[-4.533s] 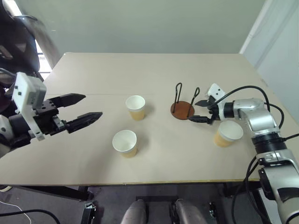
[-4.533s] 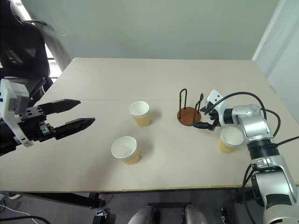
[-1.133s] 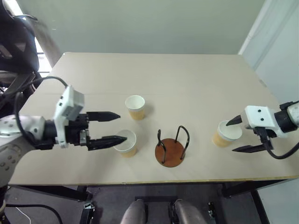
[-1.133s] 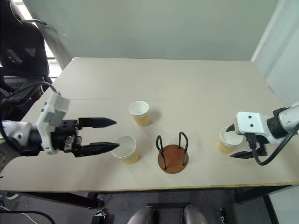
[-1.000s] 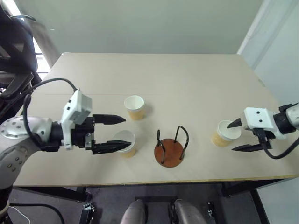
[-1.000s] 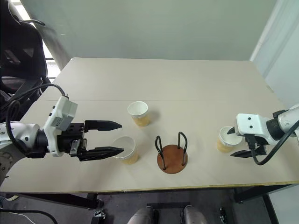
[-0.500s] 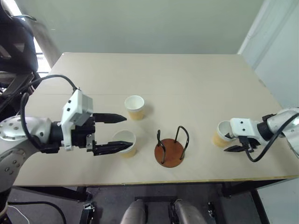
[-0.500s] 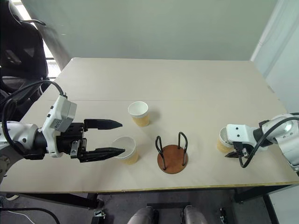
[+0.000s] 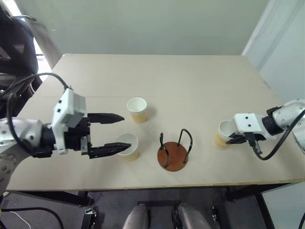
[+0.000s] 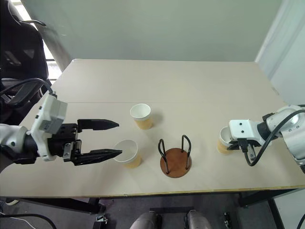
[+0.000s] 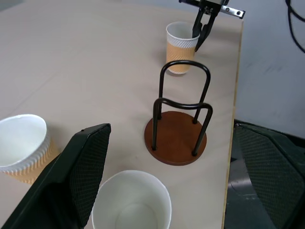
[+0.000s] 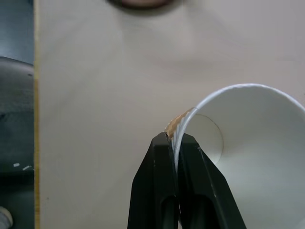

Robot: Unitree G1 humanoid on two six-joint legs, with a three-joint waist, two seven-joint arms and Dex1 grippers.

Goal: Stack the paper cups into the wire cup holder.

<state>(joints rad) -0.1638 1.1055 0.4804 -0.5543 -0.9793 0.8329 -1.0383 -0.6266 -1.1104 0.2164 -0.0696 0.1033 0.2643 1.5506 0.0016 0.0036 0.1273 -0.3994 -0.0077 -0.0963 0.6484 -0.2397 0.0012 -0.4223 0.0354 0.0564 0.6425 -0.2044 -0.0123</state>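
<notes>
Head camera: the wire cup holder (image 9: 174,151) stands upright on the beige desk (image 9: 157,76), close to its near edge, its red-brown disc base flat and its two black wire loops empty. Three paper cups sit upright on the desk around it. One cup (image 9: 137,109) stands beyond the holder and to its left. A second cup (image 9: 126,146) stands just left of the holder, near the desk's front edge. The third cup (image 9: 222,134) stands well to the right of the holder.

The left gripper (image 9: 108,134) reaches in from the left of the holder with its jaws spread wide; one finger points toward the far cup, the other ends at the rim of the second cup, and it holds nothing. The right gripper (image 10: 229,143) comes from the right of the holder, its jaws pressed together on the wall of the third cup at the rim.

Left wrist camera: the second cup (image 11: 131,202) lies between the two spread black fingers (image 11: 78,167), open mouth up. The holder (image 11: 178,131) stands just past it, with the third cup (image 11: 181,46) beyond, pinched at its rim by the right gripper (image 11: 199,40).

Right wrist camera: the two fingers (image 12: 162,191) close on the white rim of the third cup (image 12: 248,157), one inside and one outside. The edge of the holder's base (image 12: 142,4) shows farther off.
</notes>
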